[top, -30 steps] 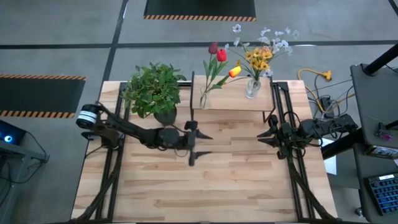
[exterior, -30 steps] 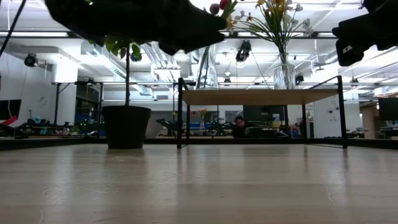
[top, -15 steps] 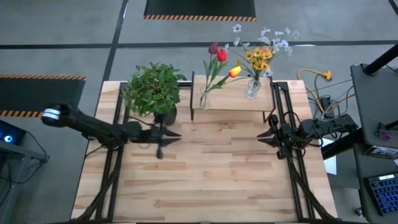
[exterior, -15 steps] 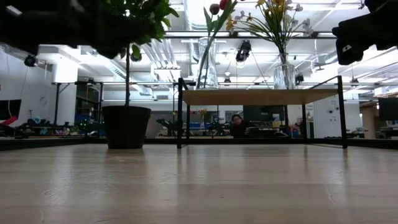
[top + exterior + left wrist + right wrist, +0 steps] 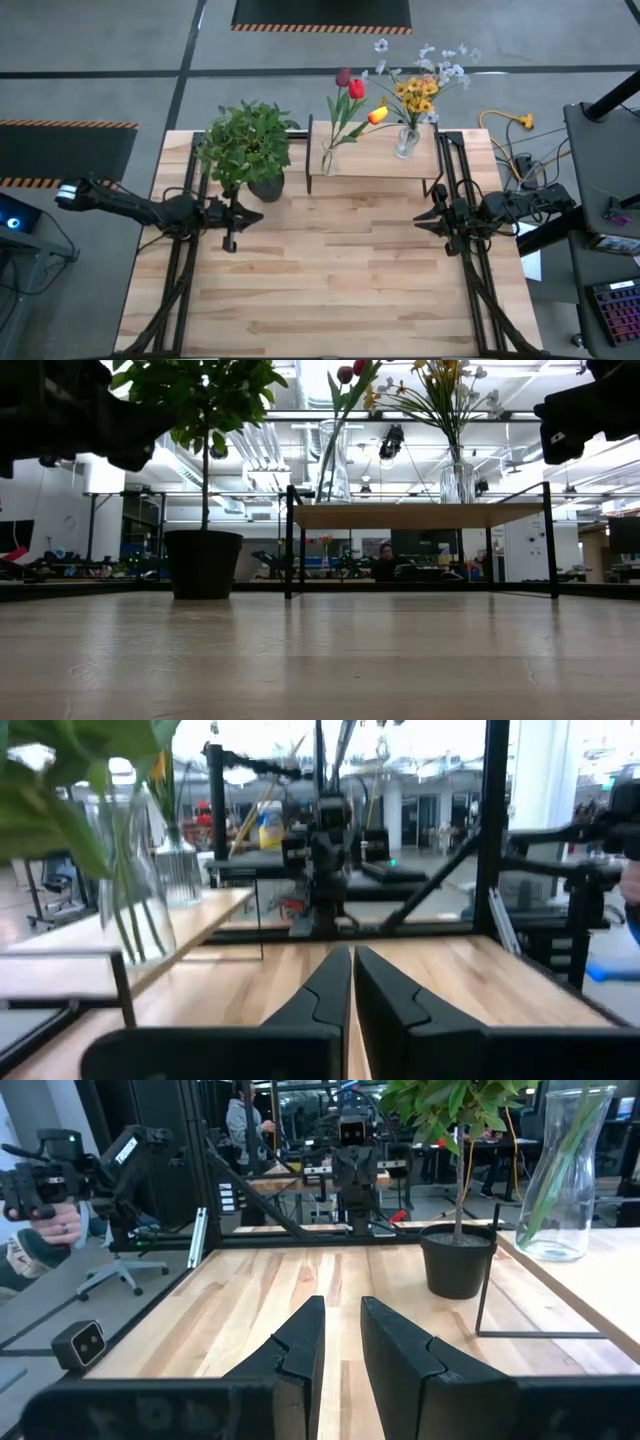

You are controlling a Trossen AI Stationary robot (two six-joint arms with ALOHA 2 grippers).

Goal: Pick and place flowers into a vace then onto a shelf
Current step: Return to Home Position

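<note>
Left claw pressed together, right claw slightly spread, above the tabletop. Two glass vases on the shelf hold flowers.

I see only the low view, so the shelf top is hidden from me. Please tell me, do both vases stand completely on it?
Observer: Yes. From above, the tulip vase stands near the front left corner of the shelf, and the other vase stands further right and back. Both are wholly on top.
Operator: Does the left pincer hold something?
Observer: No. Its wrist view shows the left pincer shut and empty.
Operator: And where is the right one?
Observer: The right pincer hangs near the right edge of the table, in front of the shelf, slightly open and empty.
</note>
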